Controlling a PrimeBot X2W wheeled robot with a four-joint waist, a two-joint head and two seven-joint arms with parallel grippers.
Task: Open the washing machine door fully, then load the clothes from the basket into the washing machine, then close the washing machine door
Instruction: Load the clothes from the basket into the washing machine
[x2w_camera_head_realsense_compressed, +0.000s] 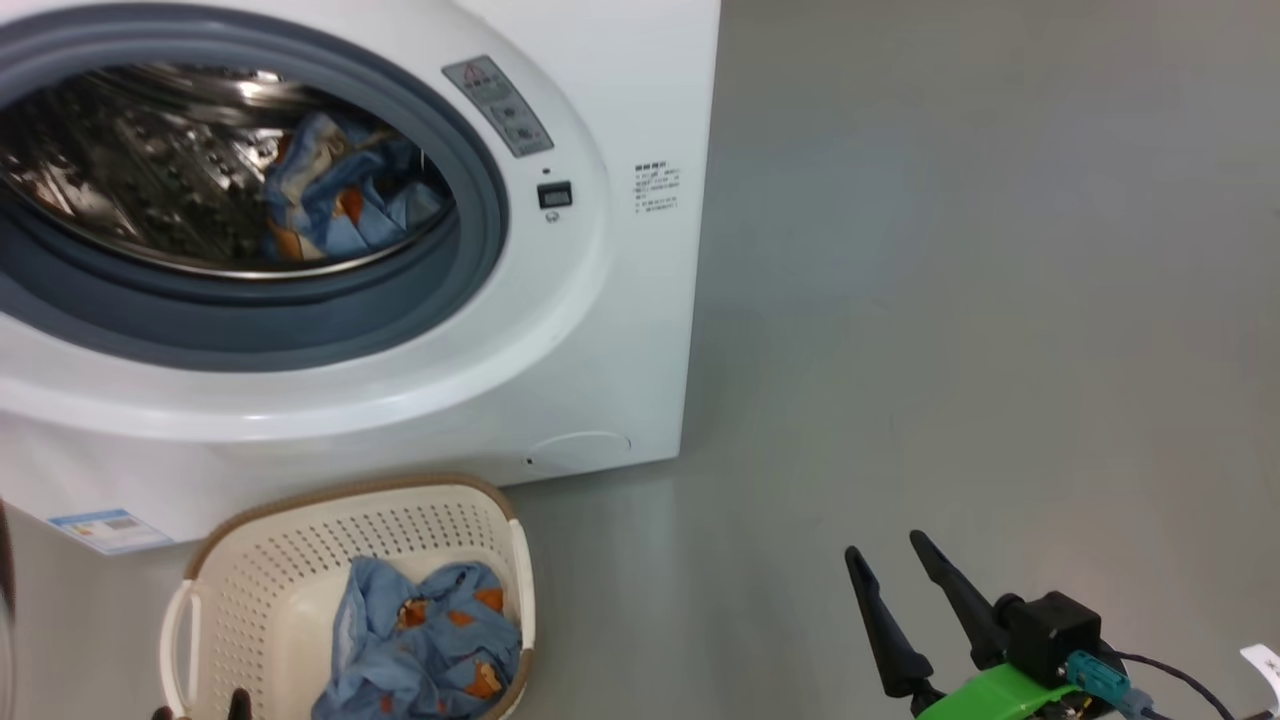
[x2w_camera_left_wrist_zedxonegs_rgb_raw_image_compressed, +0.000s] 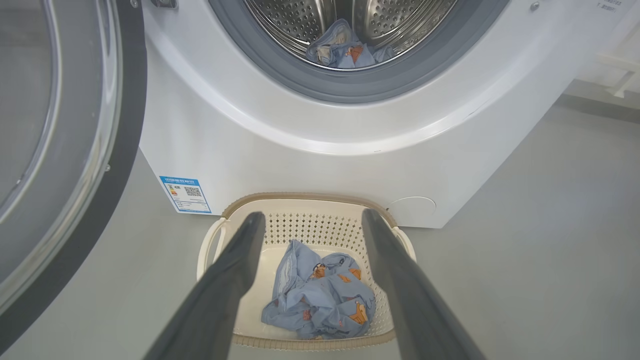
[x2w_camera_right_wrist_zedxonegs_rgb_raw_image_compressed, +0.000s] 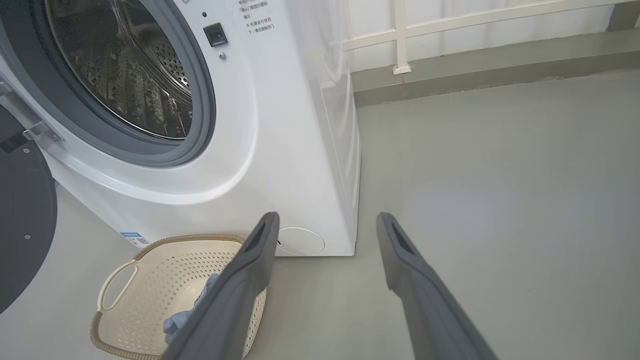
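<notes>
Currently on hand, item by item. Machine (x2w_camera_head_realsense_compressed: 600, 300): white front-loader standing on a grey floor (x2w_camera_head_realsense_compressed: 1000, 300); grey rubber ring (x2w_camera_head_realsense_compressed: 485, 230) round the mouth; steel drum (x2w_camera_head_realsense_compressed: 120, 170) exposed; round flap (x2w_camera_head_realsense_compressed: 580, 450) low on the front at right; blue sticker (x2w_camera_left_wrist_zedxonegs_rgb_raw_image_compressed: 185, 194) low at left. Door (x2w_camera_left_wrist_zedxonegs_rgb_raw_image_compressed: 75, 165): swung open, hanging off the machine's left side in the left wrist view; black rim and clear glass both visible; hinge (x2w_camera_right_wrist_zedxonegs_rgb_raw_image_compressed: 30, 131) seen in the right wrist view. Basket (x2w_camera_head_realsense_compressed: 350, 487): cream, perforated, brown rim band; on the floor just before the machine, below the mouth. Clothes (x2w_camera_left_wrist_zedxonegs_rgb_raw_image_compressed: 320, 295): one crumpled blue bundle with orange figures lying in the basket, toward its right side; second bundle (x2w_camera_head_realsense_compressed: 340, 200) of the same print lying inside the drum, at the lower right of the opening in the head view. Left gripper (x2w_camera_left_wrist_zedxonegs_rgb_raw_image_compressed: 312, 215): above the basket, pointing at it; jaws wide apart, holding nothing; the basket bundle shows between the fingers, clear of both. Right gripper (x2w_camera_head_realsense_compressed: 882, 543): over bare floor to the right of basket and machine; jaws apart, empty.
</notes>
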